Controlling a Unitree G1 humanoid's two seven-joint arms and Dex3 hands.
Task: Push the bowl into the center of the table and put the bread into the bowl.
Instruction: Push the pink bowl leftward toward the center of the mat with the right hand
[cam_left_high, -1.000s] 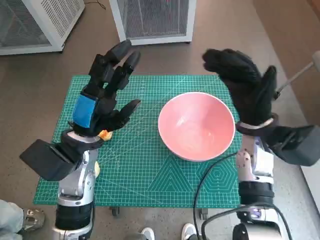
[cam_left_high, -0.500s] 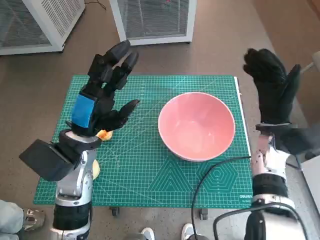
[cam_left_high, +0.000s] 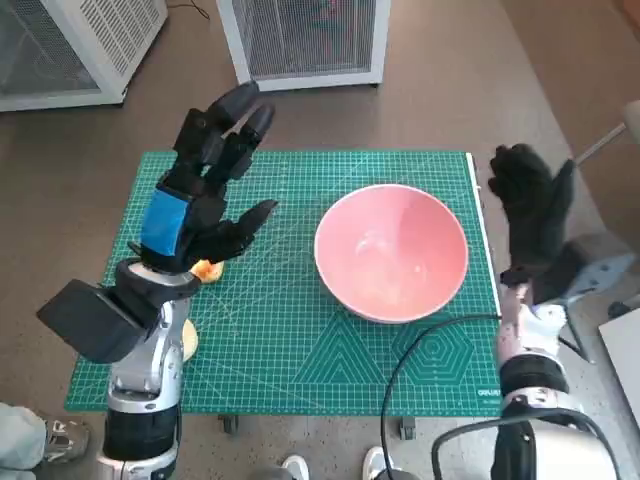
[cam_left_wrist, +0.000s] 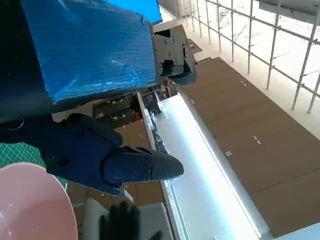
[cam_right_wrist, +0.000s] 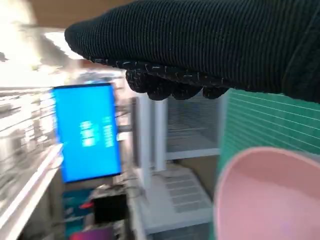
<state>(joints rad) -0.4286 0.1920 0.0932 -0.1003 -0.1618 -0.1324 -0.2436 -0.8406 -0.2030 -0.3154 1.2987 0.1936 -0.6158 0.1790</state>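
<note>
Left hand (cam_left_high: 205, 195) raised over left part of green mat (cam_left_high: 300, 340), fingers spread, holding nothing. Right hand (cam_left_high: 530, 215) off table's right edge, fingers apart, empty (clear of bowl). Pink bowl (cam_left_high: 391, 252) upright on mat, right of centre. Bread (cam_left_high: 207, 269) partly hidden beneath left hand.

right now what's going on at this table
A humanoid robot is working over a green cutting mat. A pink bowl sits empty on the mat, a little right of the middle. The gloved right hand hangs open just off the mat's right edge, clear of the bowl. The left hand is raised open over the left side, above a small yellowish bread piece.
</note>
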